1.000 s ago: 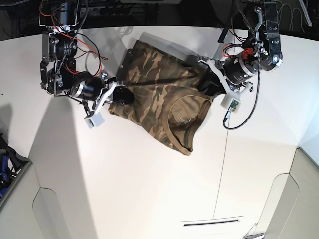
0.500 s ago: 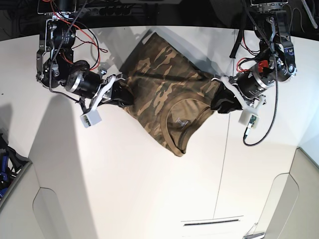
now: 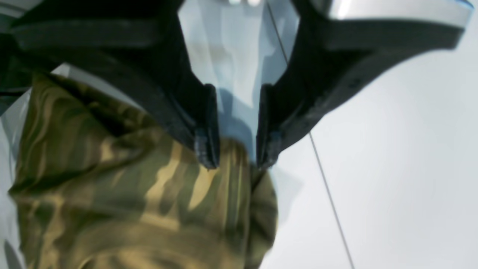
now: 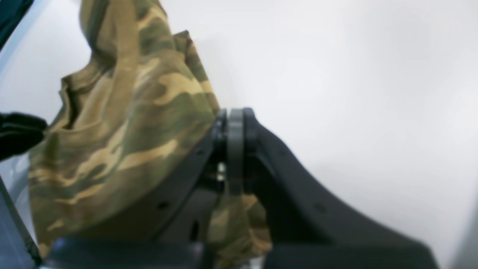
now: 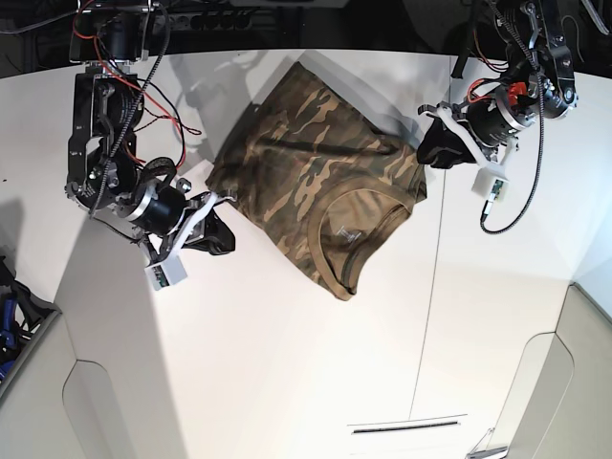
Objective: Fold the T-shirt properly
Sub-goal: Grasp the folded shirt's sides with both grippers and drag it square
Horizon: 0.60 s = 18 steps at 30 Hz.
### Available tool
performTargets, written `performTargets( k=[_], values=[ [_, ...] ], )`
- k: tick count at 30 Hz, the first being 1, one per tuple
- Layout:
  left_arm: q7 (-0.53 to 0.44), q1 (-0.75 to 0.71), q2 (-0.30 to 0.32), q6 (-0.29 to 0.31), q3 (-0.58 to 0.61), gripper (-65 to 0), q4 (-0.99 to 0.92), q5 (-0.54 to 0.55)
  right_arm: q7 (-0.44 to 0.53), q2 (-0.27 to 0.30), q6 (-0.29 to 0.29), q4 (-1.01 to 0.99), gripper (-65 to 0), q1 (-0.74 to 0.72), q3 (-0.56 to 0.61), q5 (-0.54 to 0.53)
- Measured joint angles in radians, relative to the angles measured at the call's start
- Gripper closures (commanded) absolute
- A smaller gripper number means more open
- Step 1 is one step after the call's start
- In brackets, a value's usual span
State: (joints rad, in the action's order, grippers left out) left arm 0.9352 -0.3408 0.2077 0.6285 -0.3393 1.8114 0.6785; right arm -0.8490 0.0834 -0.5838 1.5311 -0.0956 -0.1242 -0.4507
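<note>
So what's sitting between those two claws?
The camouflage T-shirt, spread on the white table from the right claw to the left claw, in the base view.

Both of my wrist views are blurry. Beside the right gripper [image 4: 229, 123], the T-shirt [image 4: 123, 127] runs off the top and bottom edges, so I can't see all of it. Below the left gripper [image 3: 237, 149], the cloth is smeared and cut off.

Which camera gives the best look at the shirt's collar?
The base view: the collar shows as a whole tan loop on the shirt, seen from above. The left wrist view shows only a blurred tan band at the bottom that may be collar. The right wrist view shows bunched cloth, no collar.
</note>
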Motion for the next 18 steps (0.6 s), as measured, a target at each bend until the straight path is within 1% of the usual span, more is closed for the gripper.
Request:
performTargets(
  k=[2, 5, 6, 8, 12, 14, 18],
  values=[
    [-0.006, 0.001, 0.000, 0.000, 0.000, -17.9, -0.018, 0.000, 0.012, 0.000, 0.003, -0.047, 0.0, -0.002, 0.000, 0.000],
    [-0.051, 0.003, 0.000, 0.000, 0.001, -17.9, -0.062, 0.004, 0.009, 0.000, 0.003, -0.126, 0.0, 0.000, 0.000, -0.019],
    [-0.059, 0.006, 0.000, 0.000, 0.001, -17.9, -0.082, 0.003, 0.000, 0.000, 0.003, -0.146, 0.0, 0.002, 0.000, -0.038],
    [-0.065, 0.022, 0.000, 0.002, 0.001, -17.9, -0.119, 0.005, -0.052, 0.000, 0.003, -0.163, 0.0, 0.007, 0.000, -0.075],
    [-0.071, 0.089, 0.000, 0.001, 0.001, -17.9, -0.185, 0.011, -0.134, 0.000, -0.004, -0.163, 0.0, 0.025, 0.000, -0.201],
    [-0.077, 0.121, 0.000, 0.000, 0.007, -17.9, -0.215, 0.010, -0.140, 0.000, -0.004, -0.159, 0.0, 0.041, 0.000, -0.242],
    [-0.111, 0.173, 0.000, 0.002, 0.048, -17.9, -0.281, -0.004, -0.144, 0.000, -0.009, -0.149, 0.0, 0.101, 0.000, -0.267]
  ],
)
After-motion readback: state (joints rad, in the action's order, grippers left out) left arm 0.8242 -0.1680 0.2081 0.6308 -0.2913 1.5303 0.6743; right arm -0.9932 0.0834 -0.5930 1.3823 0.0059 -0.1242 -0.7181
